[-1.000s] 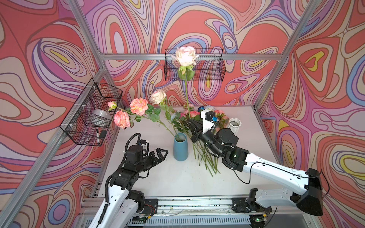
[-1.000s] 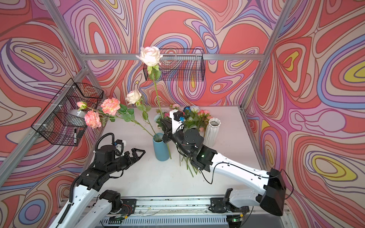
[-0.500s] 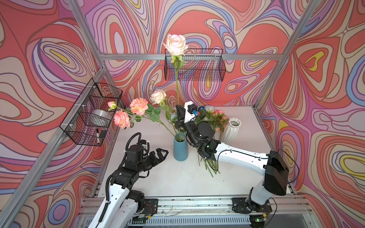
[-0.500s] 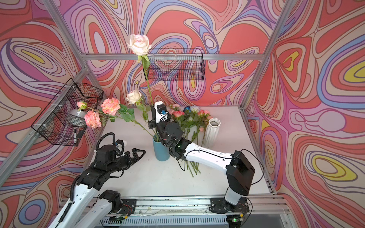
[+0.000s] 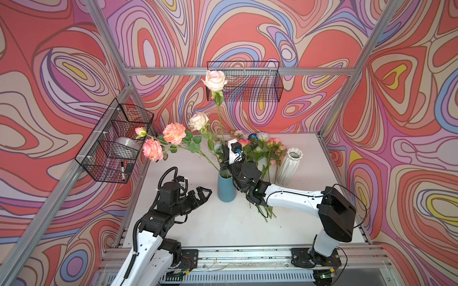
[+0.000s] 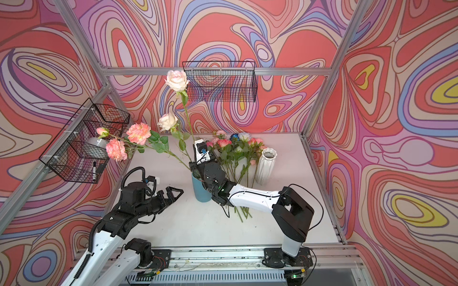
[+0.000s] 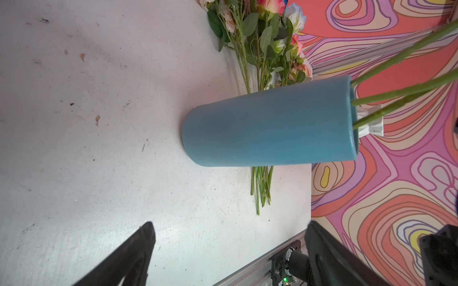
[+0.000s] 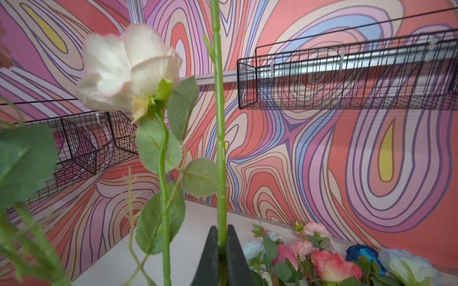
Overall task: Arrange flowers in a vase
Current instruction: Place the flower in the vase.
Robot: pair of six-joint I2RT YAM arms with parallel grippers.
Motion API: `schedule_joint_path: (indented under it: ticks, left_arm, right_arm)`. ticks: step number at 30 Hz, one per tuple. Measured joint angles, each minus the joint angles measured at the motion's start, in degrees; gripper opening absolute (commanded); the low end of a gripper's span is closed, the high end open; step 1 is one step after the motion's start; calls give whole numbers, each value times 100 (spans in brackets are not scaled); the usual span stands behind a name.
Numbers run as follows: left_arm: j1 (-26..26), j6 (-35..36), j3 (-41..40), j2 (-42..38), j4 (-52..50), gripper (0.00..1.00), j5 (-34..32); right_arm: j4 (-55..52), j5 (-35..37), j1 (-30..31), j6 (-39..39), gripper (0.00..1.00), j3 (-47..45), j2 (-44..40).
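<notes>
Jaws of the left gripper (image 5: pixel 203 195) stand wide apart and empty, the arm stretched low toward the blue vase (image 5: pixel 226 189) — likely ready to steady it, since its blooms lean that way. Above the vase's mouth the right gripper (image 8: pixel 222 237) is clamped on the tall cream rose (image 5: pixel 214 80), wrist turned up to keep the stem vertical. The other flowers (image 5: pixel 260 148) lie beside the white vase (image 5: pixel 288 166).

The teal vase (image 7: pixel 270 123) at frame centre looks matt and finely grained; the white tabletop (image 7: pixel 99 173) is scuffed with a faint sheen. The tall rose (image 5: pixel 214 80) has cloth-like petals and a smooth plastic-looking stem. The wire basket (image 5: pixel 244 84) at upper centre is black-coated metal
</notes>
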Motion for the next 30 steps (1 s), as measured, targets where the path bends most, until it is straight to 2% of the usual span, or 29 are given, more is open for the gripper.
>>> schedule_joint_path:
  ticks: [2,7,11,20,25,30]
  left_arm:
    - [0,0,-7,-4,0,96,2]
    - [0,0,-7,-26,2,96,2]
    - [0,0,-7,-26,2,96,20]
    - [0,0,-127,-17,44,96,22]
    - [0,-4,-251,59,122,96,22]
    - [0,-79,-487,153,350,96,33]
  right_arm:
    - [-184,-46,2,168,10,-129,-44]
    - [-1067,-269,17,752,34,-295,-466]
    - [-1932,-584,52,1246,44,-289,-1093]
    - [-3823,-1215,76,2229,48,-409,-2223]
    - [-4730,-1191,76,2614,49,-787,-2778]
    - [-5595,-1069,-35,2959,45,-940,-2806]
